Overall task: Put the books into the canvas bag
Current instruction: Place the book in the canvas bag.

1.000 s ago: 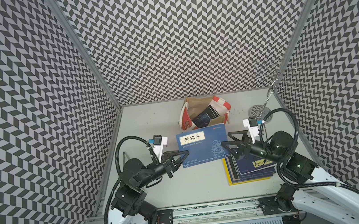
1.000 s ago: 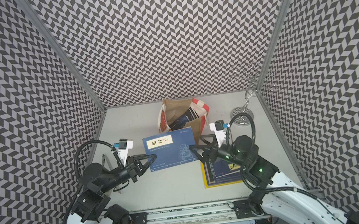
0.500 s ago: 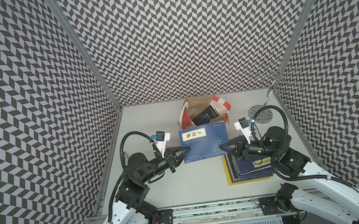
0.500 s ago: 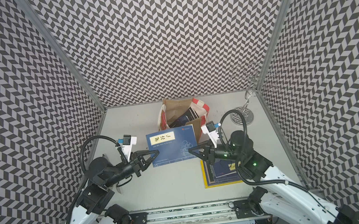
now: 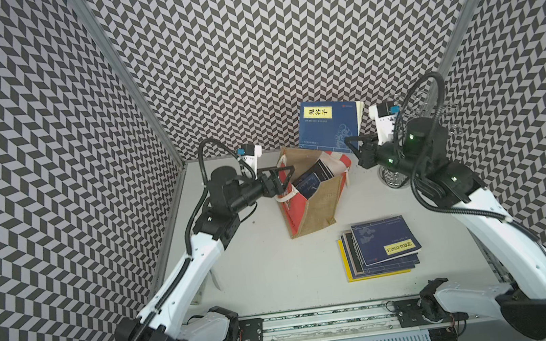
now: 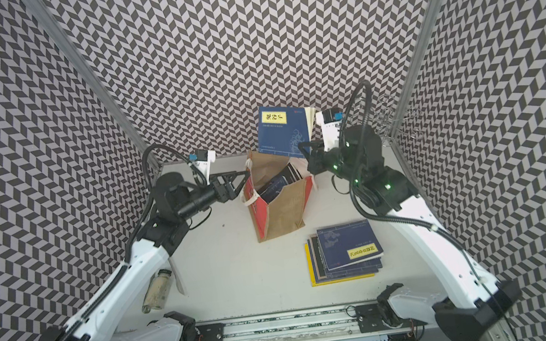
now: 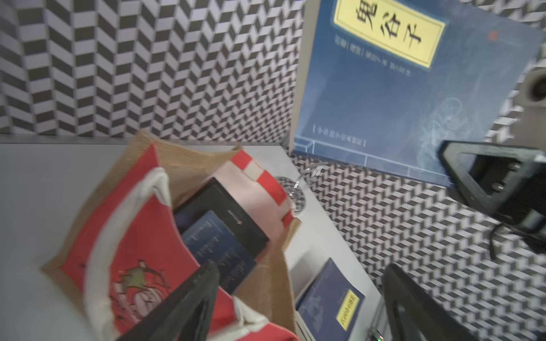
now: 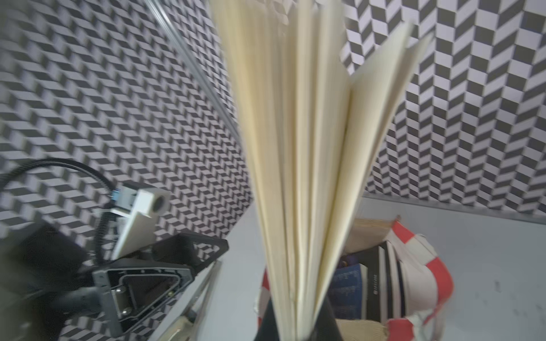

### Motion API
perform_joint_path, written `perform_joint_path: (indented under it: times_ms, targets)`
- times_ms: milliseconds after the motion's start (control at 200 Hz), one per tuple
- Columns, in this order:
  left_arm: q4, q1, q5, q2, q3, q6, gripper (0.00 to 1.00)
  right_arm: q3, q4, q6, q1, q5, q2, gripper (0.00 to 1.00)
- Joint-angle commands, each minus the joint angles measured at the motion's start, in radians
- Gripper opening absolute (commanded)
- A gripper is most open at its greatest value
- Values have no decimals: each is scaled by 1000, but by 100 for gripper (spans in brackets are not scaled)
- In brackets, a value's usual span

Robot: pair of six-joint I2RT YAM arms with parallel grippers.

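The right tool (image 5: 349, 143) is clamped on the lower corner of a navy book (image 5: 328, 125), holding it in the air above the mouth of the canvas bag (image 5: 311, 205). The book stands nearly upright, its long axis close to level and tipped slightly; the cover faces the front of the cell and its yellow title label (image 5: 317, 113) is at the top. In the right wrist view its cream pages (image 8: 310, 147) fan open upward from the grip. The left tool (image 5: 286, 176) has its jaws spread wide and holds nothing; it sits at the near rim of the bag, by a white rope handle (image 7: 159, 183). The bag stands open on the counter (image 5: 269, 267), leaning somewhat, with a black book (image 7: 233, 218) and a navy book (image 7: 218, 251) already inside, standing on end and slanted. The remaining books (image 5: 378, 248) lie flat in a fanned stack on the counter, well apart from the bag on the right arm's side, a navy one on top and a yellow one at the bottom.
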Motion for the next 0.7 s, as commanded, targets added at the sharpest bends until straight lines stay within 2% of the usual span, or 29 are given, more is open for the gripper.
perform_joint_path:
  times_ms: [0,220,376,536,646,696]
  targets:
    - [-208,-3,-155,114,130,71,82,123,-118,-97,-11,130,63,0]
    - [-392,-28,-293,281,312,97,69,218,-164,-151,-13,112,119,0]
    - [-489,-64,-378,341,387,127,59,200,-188,-181,-7,30,131,0]
    - [-539,-91,-439,365,400,144,39,173,-238,-218,38,24,142,0]
    - [-542,-91,-476,345,368,144,12,157,-281,-233,110,73,157,0]
    - [-538,-88,-488,333,348,144,6,159,-297,-233,146,94,174,0]
